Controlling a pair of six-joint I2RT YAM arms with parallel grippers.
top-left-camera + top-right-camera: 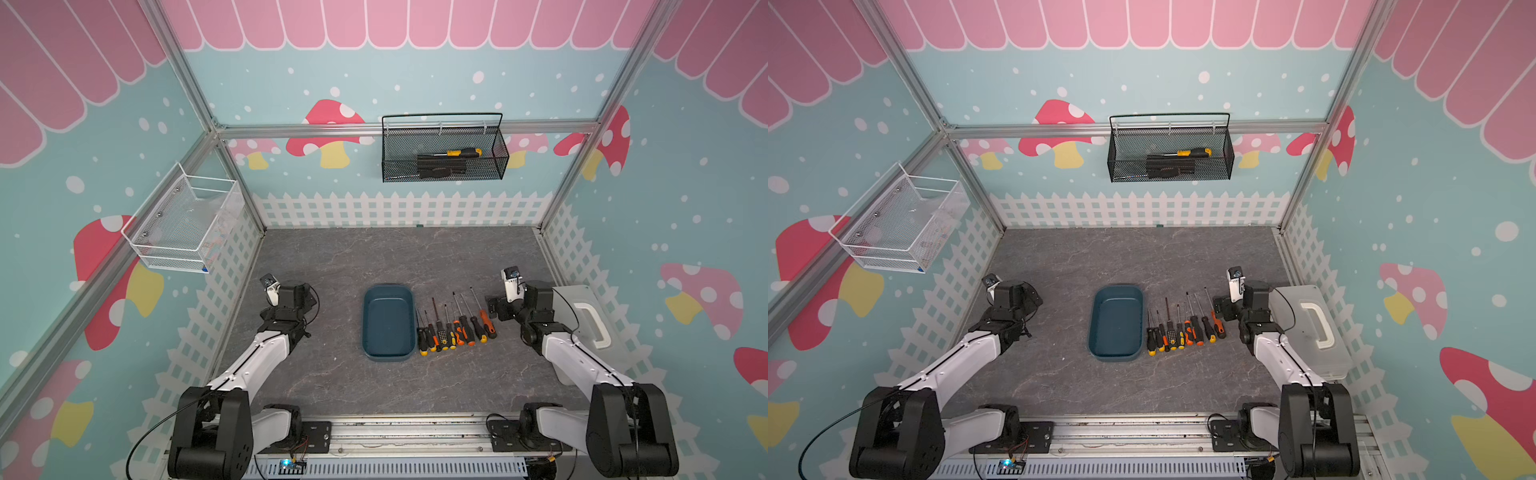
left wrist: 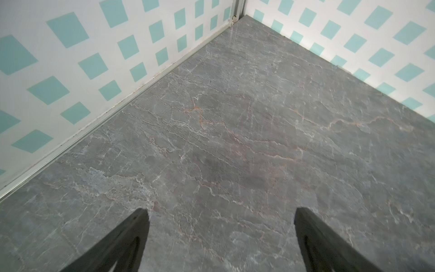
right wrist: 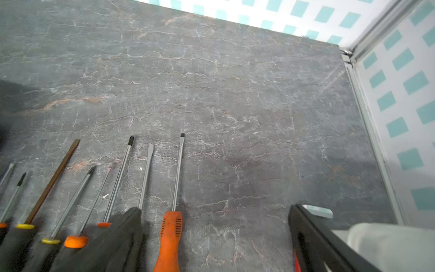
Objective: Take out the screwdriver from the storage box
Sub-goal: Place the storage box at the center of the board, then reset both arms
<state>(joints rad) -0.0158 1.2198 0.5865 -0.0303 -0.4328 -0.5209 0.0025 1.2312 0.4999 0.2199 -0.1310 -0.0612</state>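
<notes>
Seemingly done: in both top views the storage box (image 1: 388, 324) (image 1: 1116, 322) sits empty mid-surface, screwdrivers (image 1: 441, 336) (image 1: 1171, 333) lined up just beside it, apparently unloaded. Left wrist: left fingers (image 2: 131, 233) spread wide over bare surface (image 2: 235, 141), holding nothing. Right wrist: right fingers (image 3: 310, 237) splayed, empty, near an orange-handled screwdriver (image 3: 169, 235).

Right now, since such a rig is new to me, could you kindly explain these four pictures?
Two robot arms stand at a grey table, each ending in a claw. Two pictures look down from two overhead cameras; the others come from cameras on the wrists. The left claw and the right claw are open, holding nothing. On the table sit an empty teal storage box, a row of screwdrivers beside it, and a white lidded case. A black mesh basket on the back wall holds another screwdriver.
</notes>
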